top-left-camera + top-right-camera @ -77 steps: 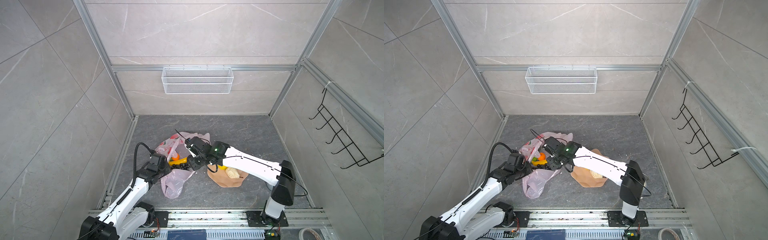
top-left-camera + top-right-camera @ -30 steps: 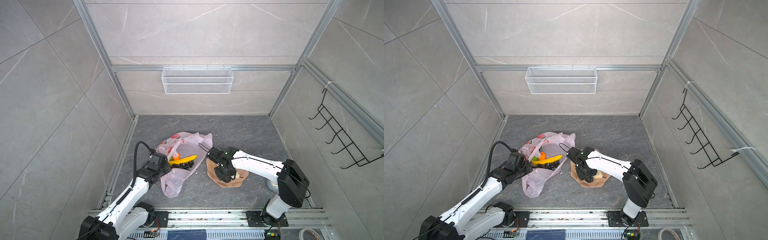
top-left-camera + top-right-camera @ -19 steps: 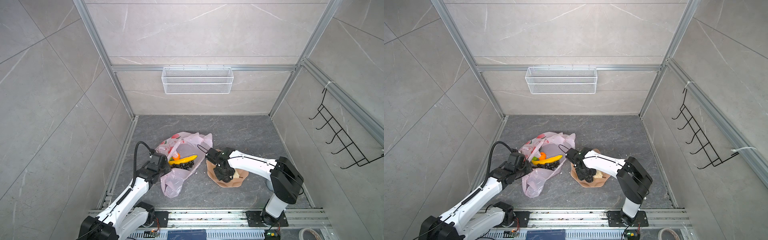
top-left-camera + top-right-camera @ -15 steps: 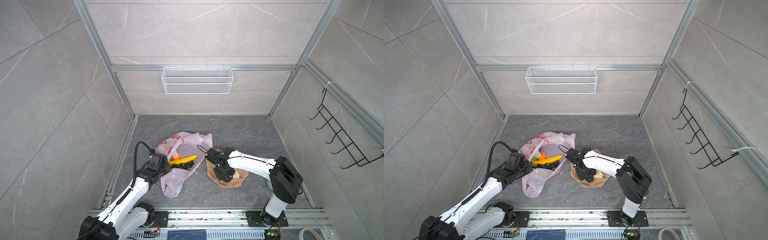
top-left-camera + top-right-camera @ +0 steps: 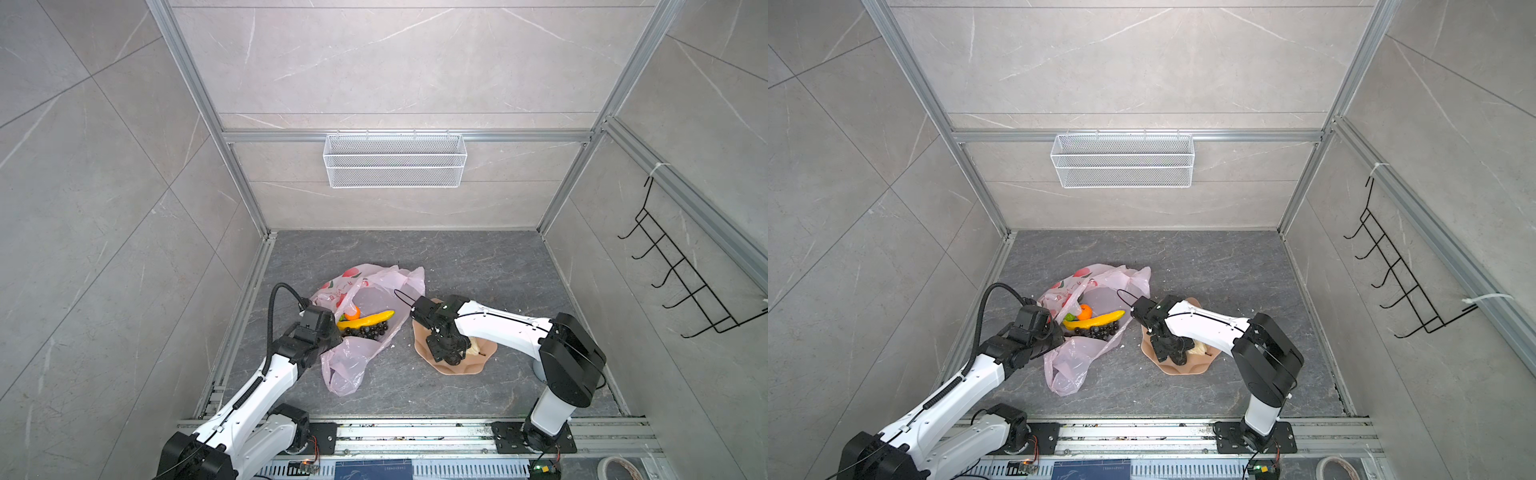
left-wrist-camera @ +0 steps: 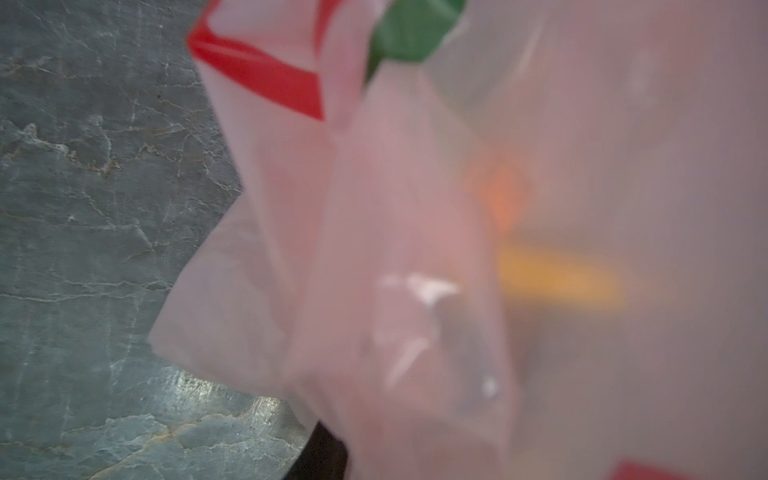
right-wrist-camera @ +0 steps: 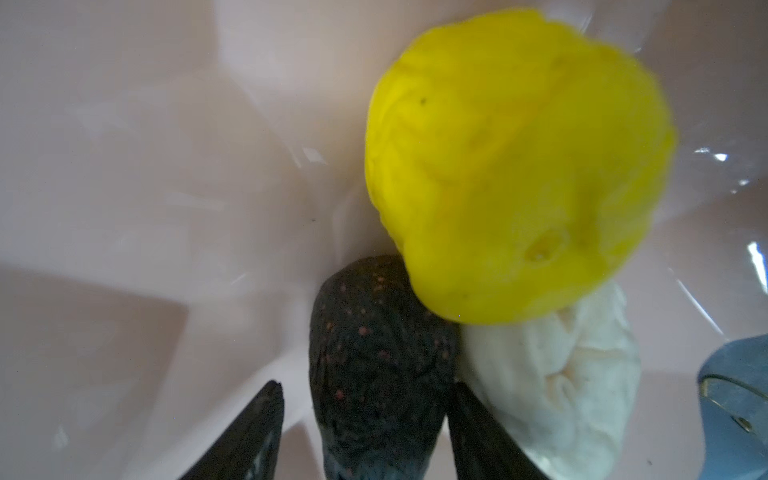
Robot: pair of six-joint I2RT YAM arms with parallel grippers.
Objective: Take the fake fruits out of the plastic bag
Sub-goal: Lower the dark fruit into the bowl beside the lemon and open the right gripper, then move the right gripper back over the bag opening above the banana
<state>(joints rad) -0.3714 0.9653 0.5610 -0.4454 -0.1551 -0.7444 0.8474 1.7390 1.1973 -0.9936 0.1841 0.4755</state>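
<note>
**Letting go over the plate**

In both top views the right gripper (image 5: 446, 353) hangs over the plate (image 5: 457, 370); seconds ago it was at the mouth of the bag (image 5: 353, 365). Banana (image 5: 365, 321), grapes (image 5: 368, 331) and orange (image 5: 352, 313) lie in the bag as before, its near-left rim clenched by the left gripper (image 5: 330, 332). The left wrist view shows blurred bag film. In the right wrist view the jaws stand released around a dark oval fruit (image 7: 374, 353) on the plate, beside a yellow fruit (image 7: 511, 166) and a cream piece (image 7: 561, 374).
</note>
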